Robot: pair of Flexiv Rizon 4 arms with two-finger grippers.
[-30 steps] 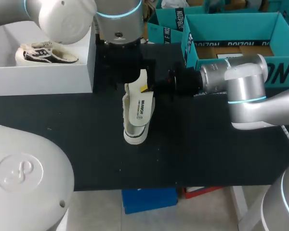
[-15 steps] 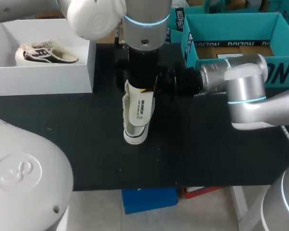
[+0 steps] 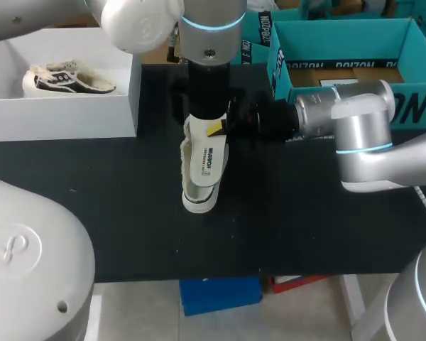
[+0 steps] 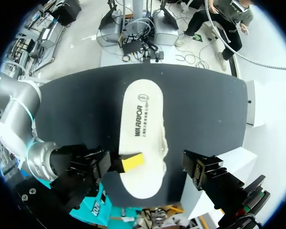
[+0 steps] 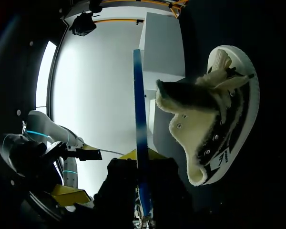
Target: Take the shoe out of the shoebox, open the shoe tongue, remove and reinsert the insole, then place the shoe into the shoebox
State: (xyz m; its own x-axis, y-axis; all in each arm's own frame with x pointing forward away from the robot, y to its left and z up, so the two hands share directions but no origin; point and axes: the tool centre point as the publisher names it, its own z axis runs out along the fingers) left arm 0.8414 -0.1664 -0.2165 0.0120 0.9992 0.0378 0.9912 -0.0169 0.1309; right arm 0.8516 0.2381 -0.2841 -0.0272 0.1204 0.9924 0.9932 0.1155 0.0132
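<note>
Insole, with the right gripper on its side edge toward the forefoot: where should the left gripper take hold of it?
Probably at the waist, across its two long edges, coming straight down. The insole lies flat, printed face up, above the shoe, and the right gripper pinches only a side edge toward the forefoot, so the narrow middle is free and faces upward.

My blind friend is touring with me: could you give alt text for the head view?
Right gripper pinches a white insole beside a shoe on the black table; left arm hangs above. Another shoe lies in a white box.
</note>
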